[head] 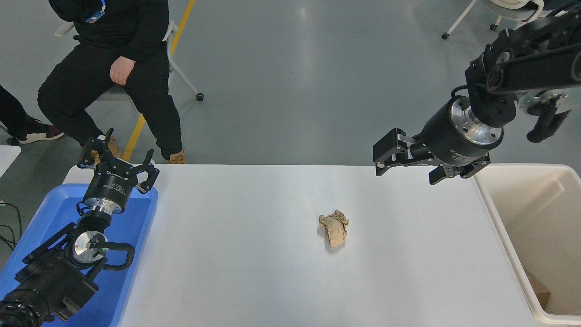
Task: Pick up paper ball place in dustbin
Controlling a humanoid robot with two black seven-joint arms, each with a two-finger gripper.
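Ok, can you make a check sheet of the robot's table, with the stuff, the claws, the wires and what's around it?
Surface: white table, bare apart from the paper ball.
Job's things: paper ball lying loose near the table's middle; dustbin at the table's right end, something brown low inside it.
Clutter: blue tray at the table's left end.
Grippers: right gripper open, above the far edge, apart from the ball; left gripper open, parked over the tray.
Cables: black cables at the left edge, off the table.
Surroundings: grey floor, yellow floor line, seated person beyond the far left corner, wheeled chair top right.
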